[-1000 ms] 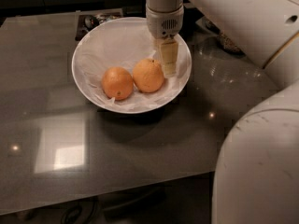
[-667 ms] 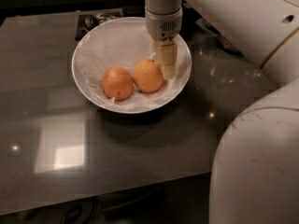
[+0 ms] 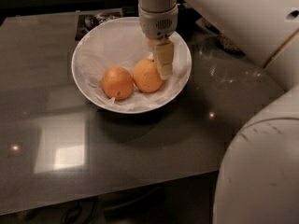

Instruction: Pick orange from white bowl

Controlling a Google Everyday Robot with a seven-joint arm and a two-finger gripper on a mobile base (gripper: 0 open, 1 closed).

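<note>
The white bowl (image 3: pixel 93 50), lined with crinkled white paper, sits on the dark glossy table. Two fruits lie in it side by side. The orange (image 3: pixel 145 76), paler and slightly oval, is the right one. A rounder, deeper-orange fruit (image 3: pixel 117 83) with a dark speck touches it on the left. My gripper (image 3: pixel 160 63) reaches down into the bowl from above, open. Its near finger (image 3: pixel 164 59) is against the orange's right side and the far finger shows just behind the orange's top. The orange rests on the paper.
The table (image 3: pixel 140 143) runs to a front edge near the bottom. Small dark items (image 3: pixel 93 21) lie just behind the bowl. My white arm and body (image 3: pixel 261 162) fill the right side. A cluttered patch (image 3: pixel 226 41) lies right of the bowl.
The gripper has moved a touch left, closer against the orange. The fruits and bowl have not moved.
</note>
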